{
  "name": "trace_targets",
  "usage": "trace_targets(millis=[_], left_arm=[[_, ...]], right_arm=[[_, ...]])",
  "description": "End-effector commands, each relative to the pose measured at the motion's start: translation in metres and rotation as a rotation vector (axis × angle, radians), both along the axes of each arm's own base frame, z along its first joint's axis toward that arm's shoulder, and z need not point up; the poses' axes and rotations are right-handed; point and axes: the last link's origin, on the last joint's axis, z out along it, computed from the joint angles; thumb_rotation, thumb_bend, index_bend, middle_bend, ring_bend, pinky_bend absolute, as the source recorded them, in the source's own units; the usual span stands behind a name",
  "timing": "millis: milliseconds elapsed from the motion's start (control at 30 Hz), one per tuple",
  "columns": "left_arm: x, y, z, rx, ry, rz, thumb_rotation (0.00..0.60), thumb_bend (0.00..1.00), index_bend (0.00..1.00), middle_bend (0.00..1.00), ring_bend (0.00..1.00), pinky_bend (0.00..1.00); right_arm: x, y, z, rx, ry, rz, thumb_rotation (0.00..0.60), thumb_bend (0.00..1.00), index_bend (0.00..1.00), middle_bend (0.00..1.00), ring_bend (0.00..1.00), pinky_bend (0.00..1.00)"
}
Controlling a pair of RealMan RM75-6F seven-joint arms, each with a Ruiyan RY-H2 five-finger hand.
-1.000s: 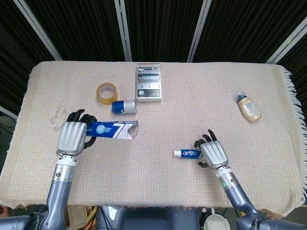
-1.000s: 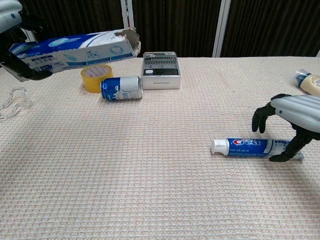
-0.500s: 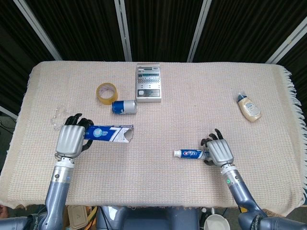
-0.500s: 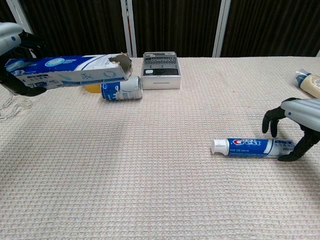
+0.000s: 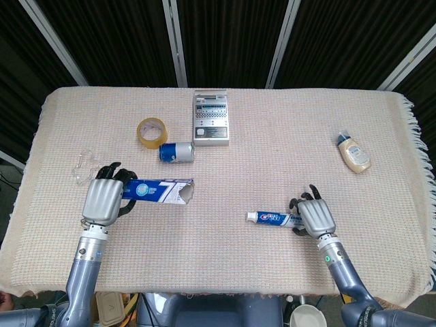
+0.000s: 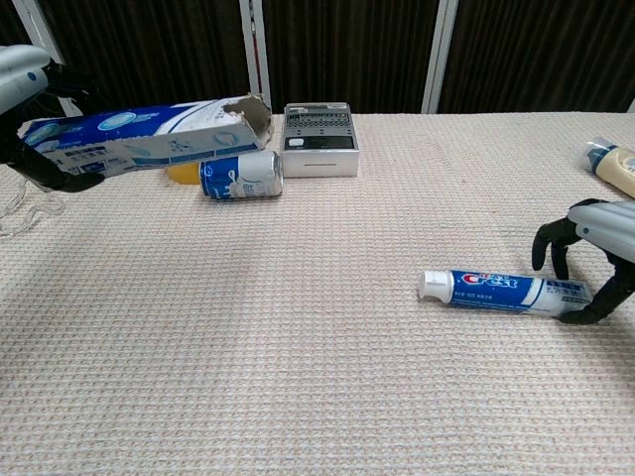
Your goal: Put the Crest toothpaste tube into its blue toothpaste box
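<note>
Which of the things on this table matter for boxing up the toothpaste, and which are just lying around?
Part of the job:
Crest toothpaste tube, lying on the cloth at the right hand
blue toothpaste box, held up by the left hand, torn end open

Lying about:
tape roll
blue can on its side
grey device
small bottle
clear plastic piece

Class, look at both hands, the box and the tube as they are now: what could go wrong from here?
1. The right hand arches over only the tail end of the toothpaste tube; lifted from there, it may droop or slip.
2. The blue box, held in the air by the left hand, has a torn, ragged mouth that could snag the cap.
</note>
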Motion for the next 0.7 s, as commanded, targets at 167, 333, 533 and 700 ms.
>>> trace_targets(millis=[167,333,533,700], left_arm=[[0.001,-0.002,-0.007,-0.055,-0.201,0.017,0.600,0.31,0.38,0.38,0.18,0.21],[0.001,-0.003,-0.009,-0.107,-0.395,0.025,0.600,0.31,0.39,0.38,0.18,0.21],[-0.002,-0.003,-0.010,-0.138,-0.475,0.016,0.600,0.31,0.40,0.39,0.18,0.21],[-0.005,-0.004,-0.011,-0.165,-0.524,0.009,0.600,0.31,0.40,0.39,0.18,0.21]], right_arm=[[-0.001,0.000,0.002,-0.014,0.004,0.006,0.600,0.18,0.45,0.57,0.27,0.00],[0.002,0.000,0.007,-0.039,0.001,0.020,0.600,0.21,0.48,0.63,0.32,0.00],[0.006,0.001,0.011,-0.057,0.002,0.035,0.600,0.23,0.51,0.69,0.36,0.00],[0.011,0.001,0.015,-0.073,0.002,0.054,0.600,0.24,0.53,0.71,0.38,0.00]])
